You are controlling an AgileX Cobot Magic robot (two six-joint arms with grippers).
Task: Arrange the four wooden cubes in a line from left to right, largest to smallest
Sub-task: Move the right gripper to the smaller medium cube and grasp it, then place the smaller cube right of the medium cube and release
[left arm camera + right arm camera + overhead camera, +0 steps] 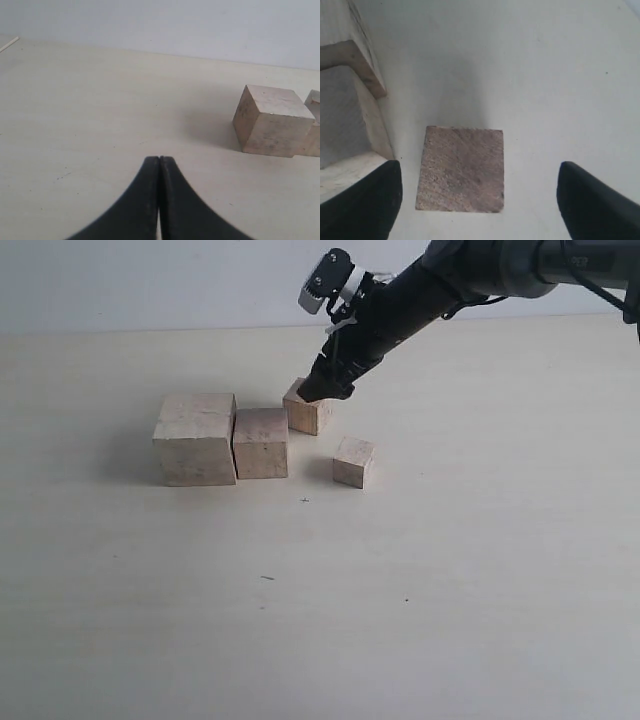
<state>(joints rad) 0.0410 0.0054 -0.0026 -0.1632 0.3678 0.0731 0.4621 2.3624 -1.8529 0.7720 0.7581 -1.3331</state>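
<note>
Right claw (pixel 322 390) hangs wide open, gripping nothing. The third-size cube (pixel 461 169) sits directly below it, between the fingers and nearer one than the other. The second cube (pixel 261 443) stands just beside that closer finger, the largest cube (pixel 196 440) is beyond it, and the smallest cube (pixel 354 462) is nearby but apart. Bare wood looks light, rigid and unlikely to slip, so pinch two opposite flat faces squarely at mid-height. Left claw (pixel 159 165) is pressed closed and empty.

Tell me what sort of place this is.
Probably a robotics lab test bench: a pale tabletop, a plain white wall behind it, four wooden cubes and a black robot arm.
</note>
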